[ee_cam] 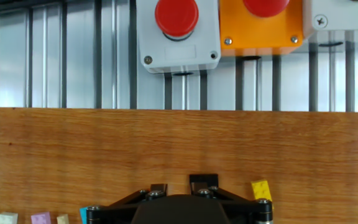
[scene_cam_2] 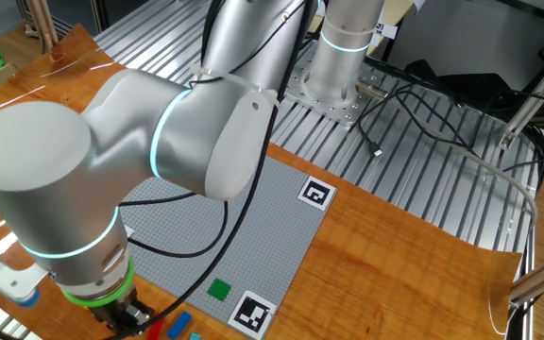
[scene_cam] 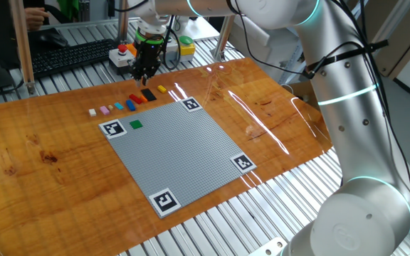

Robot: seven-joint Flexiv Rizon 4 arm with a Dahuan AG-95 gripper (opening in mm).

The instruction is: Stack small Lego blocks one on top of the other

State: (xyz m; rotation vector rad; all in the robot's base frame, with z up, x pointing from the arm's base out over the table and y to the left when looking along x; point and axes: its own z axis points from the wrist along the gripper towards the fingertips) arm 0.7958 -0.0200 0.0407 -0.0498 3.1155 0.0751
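My fingers [scene_cam: 145, 75] point straight down over the far edge of the wooden worktop [scene_cam: 41, 153], just above a row of small Lego blocks [scene_cam: 135, 100]. If they are open or closed I cannot tell: in the fixed views the tips are too small and dark, and in the hand view only the black body of the hand shows at the bottom edge. I see no block clearly held between them.

The row lies on the wood beside the far edge of the grey baseplate [scene_cam: 184, 153]. From one end to the other it has a white block [scene_cam: 92, 112], a pink block [scene_cam: 105, 109], a small tan block, a light blue one, a blue block, a red block, an orange one, a black block [scene_cam: 148, 94] and a yellow block [scene_cam: 162, 89]. My fingers hang nearest to the red and black ones. A green block [scene_cam: 136, 124] lies alone on the baseplate, near one square marker [scene_cam: 112, 129].

Behind the worktop, on the metal slats, stands a grey box with a red button [ee_cam: 176, 17], and an orange box [ee_cam: 263, 34] stands just beside it.
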